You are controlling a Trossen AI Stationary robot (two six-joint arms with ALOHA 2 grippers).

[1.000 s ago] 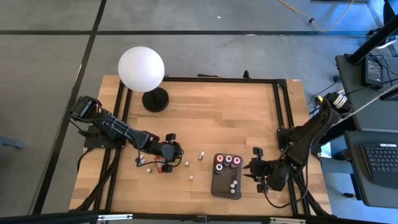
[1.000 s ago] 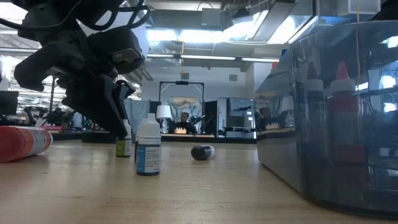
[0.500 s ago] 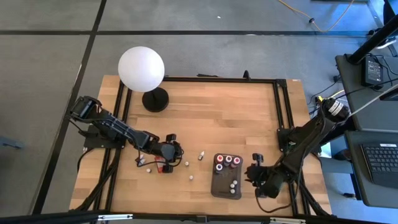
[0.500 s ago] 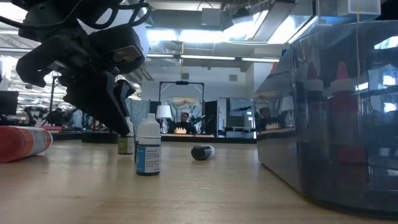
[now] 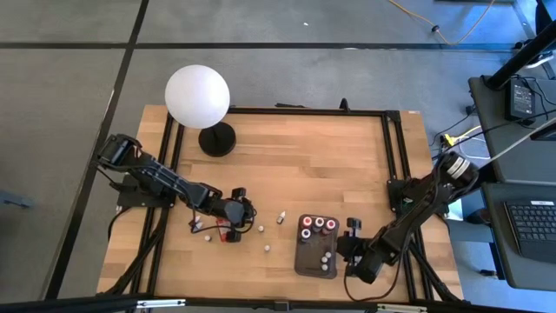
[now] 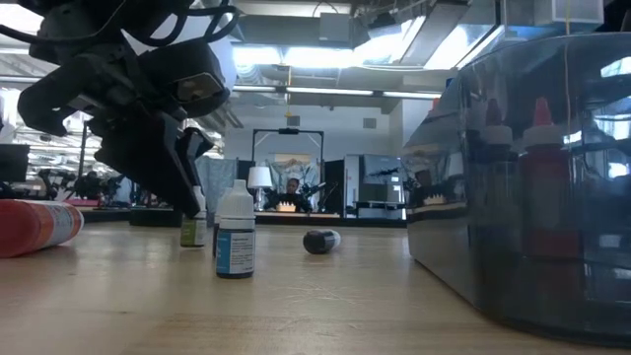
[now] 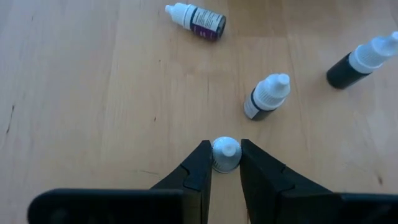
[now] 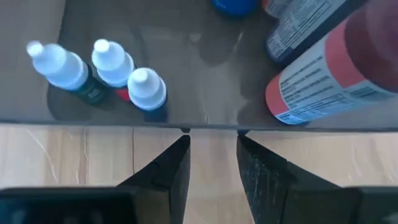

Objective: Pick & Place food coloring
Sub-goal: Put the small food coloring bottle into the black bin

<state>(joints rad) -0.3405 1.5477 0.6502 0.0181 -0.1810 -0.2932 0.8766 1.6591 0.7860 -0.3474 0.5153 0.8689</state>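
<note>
High view: the left gripper sits left of centre among loose bottles; the tray lies lower centre, with the right gripper just beside its right edge.

Low view: a white-capped bottle stands left of centre.

Left wrist view: the fingers clamp one bottle's cap at bottom centre. I'd lift straight up, sparing its neighbour.

Right wrist view: the fingers stand apart, empty, facing three bottles upper left.
</note>
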